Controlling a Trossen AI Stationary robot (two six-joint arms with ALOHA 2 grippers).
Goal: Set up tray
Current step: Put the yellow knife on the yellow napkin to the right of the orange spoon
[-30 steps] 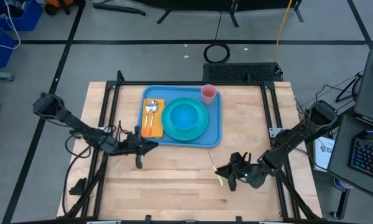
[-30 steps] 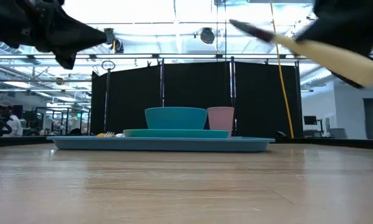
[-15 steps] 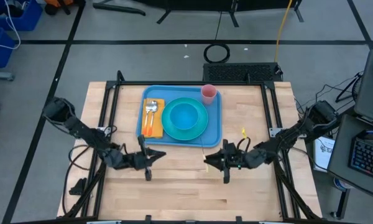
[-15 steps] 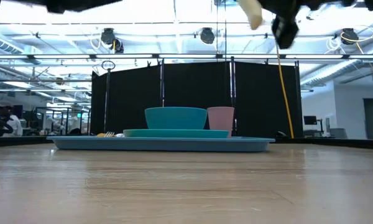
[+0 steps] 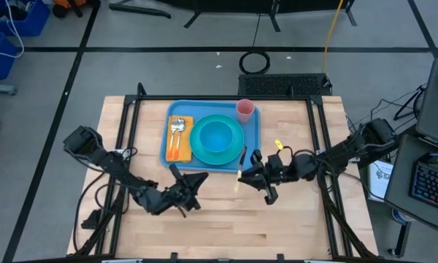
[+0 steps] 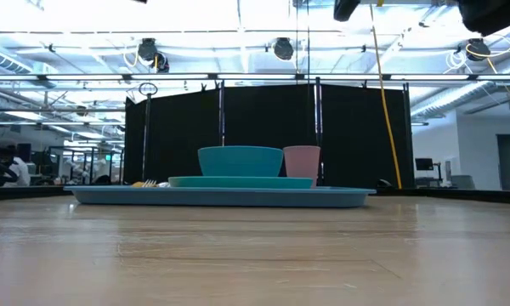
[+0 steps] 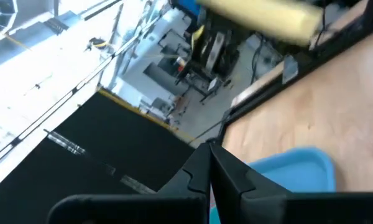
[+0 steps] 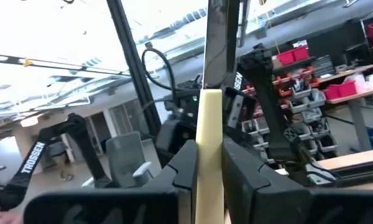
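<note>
The light-blue tray (image 5: 204,166) lies at the table's far middle and shows edge-on in the low view (image 6: 221,196). On it sit an orange napkin (image 5: 181,150) with a spoon and fork, a teal plate and bowl (image 5: 217,139), and a pink cup (image 5: 244,109). My right gripper (image 5: 242,174) hovers by the tray's near right corner, shut on a knife (image 5: 242,155) with a cream handle and dark blade. My left gripper (image 5: 197,181) is shut on nothing, just near of the tray's near edge. My right gripper pinches the knife's cream handle (image 8: 210,124) between its two fingers (image 8: 188,168). It comes about level from the table's right, and the knife lies across the fingers. The knife is lifted clear, its blade (image 5: 242,155) pointing toward the far edge over the tray's right side.
Black frame rails (image 5: 128,139) run along the table's left and right sides (image 5: 320,131). Bare wood spreads between the tray and the near edge (image 5: 219,226). Cables lie by the left arm's base (image 5: 95,183).
My right gripper has carried the knife from the table's near right toward the tray, moving left and far, and has turned so that the blade points at the far edge. My left gripper has moved from beside the tray's near left corner rightward and toward the near edge.
</note>
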